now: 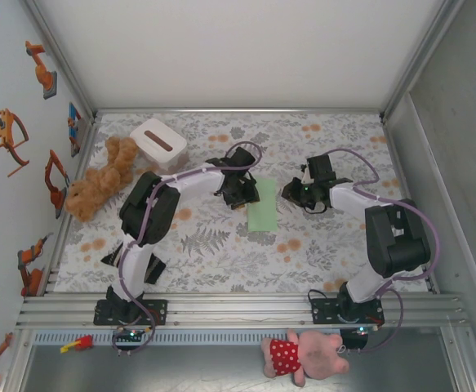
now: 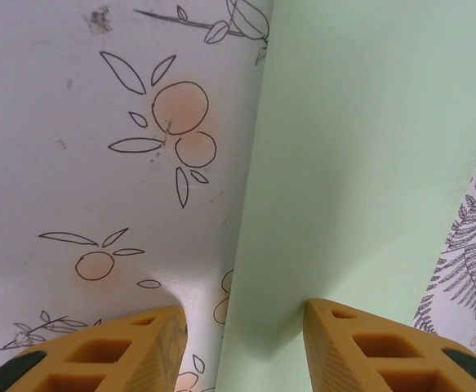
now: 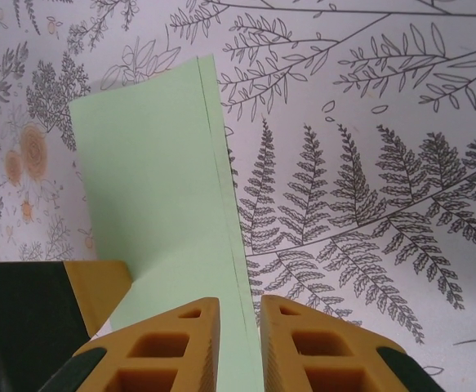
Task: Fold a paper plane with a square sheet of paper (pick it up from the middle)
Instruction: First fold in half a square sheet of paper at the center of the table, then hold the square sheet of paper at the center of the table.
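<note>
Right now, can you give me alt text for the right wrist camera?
Pale green paper lies flat on a fern-printed tablecloth, running from upper left to bottom centre. The right gripper, its two yellow fingers slightly apart, sits at the paper's right edge.

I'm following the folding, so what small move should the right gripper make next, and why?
Probably lower the right gripper and press along the edge beneath it. The square sheet of paper lies as a narrow strip, a line runs just inside that edge under the barely parted jaws, and the left gripper straddles the opposite edge, open.
</note>
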`<action>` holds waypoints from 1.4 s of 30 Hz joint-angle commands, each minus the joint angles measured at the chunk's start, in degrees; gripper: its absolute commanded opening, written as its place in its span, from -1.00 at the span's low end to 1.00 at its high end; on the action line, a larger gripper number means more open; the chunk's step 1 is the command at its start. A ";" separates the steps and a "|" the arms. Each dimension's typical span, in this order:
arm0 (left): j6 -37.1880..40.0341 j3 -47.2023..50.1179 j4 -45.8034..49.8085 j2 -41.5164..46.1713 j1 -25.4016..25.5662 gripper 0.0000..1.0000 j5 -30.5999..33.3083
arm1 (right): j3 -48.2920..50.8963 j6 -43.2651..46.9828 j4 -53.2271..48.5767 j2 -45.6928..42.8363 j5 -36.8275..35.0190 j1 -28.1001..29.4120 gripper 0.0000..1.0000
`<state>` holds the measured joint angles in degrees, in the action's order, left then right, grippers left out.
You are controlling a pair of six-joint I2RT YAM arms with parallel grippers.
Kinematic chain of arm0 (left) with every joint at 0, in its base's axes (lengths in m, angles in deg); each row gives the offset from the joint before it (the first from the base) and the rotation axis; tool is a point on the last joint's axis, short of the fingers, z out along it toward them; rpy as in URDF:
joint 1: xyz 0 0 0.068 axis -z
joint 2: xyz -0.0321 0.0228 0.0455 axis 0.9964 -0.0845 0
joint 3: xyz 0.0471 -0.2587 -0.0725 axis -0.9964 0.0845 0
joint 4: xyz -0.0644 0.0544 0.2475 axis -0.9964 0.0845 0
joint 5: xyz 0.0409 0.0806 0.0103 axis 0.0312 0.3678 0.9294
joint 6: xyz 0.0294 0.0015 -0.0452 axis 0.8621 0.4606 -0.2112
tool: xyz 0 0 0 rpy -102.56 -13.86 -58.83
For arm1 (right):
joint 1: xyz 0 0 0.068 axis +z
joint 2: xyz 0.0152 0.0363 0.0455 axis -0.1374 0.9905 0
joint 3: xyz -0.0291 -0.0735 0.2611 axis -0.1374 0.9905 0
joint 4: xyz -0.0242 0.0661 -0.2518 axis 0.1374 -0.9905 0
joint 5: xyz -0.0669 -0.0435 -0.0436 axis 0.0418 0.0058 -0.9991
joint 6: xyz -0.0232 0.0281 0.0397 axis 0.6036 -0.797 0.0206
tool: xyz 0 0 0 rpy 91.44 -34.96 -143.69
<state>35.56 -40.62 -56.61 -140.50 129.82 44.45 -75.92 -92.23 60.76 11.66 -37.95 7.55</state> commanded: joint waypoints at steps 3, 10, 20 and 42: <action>-0.22 3.01 6.51 -11.35 2.27 -0.10 2.56 | 0.03 1.06 -1.58 -0.56 -0.80 -0.32 -0.60; 1.45 0.08 9.12 -13.74 2.53 -0.10 2.92 | -0.48 1.28 -1.62 -0.29 -0.29 -0.41 -0.60; 2.79 -3.09 11.65 -16.76 2.65 -0.08 3.18 | -0.49 1.47 -1.70 0.53 0.22 -0.71 -0.61; 3.13 -5.47 12.74 -19.39 2.71 -0.04 2.61 | -0.40 1.09 2.38 2.54 8.17 -0.72 -0.67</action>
<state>37.55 -51.64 -44.68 -146.53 130.91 46.57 -75.92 -91.84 61.38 12.84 -33.65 7.24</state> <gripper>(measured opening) 0.478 0.167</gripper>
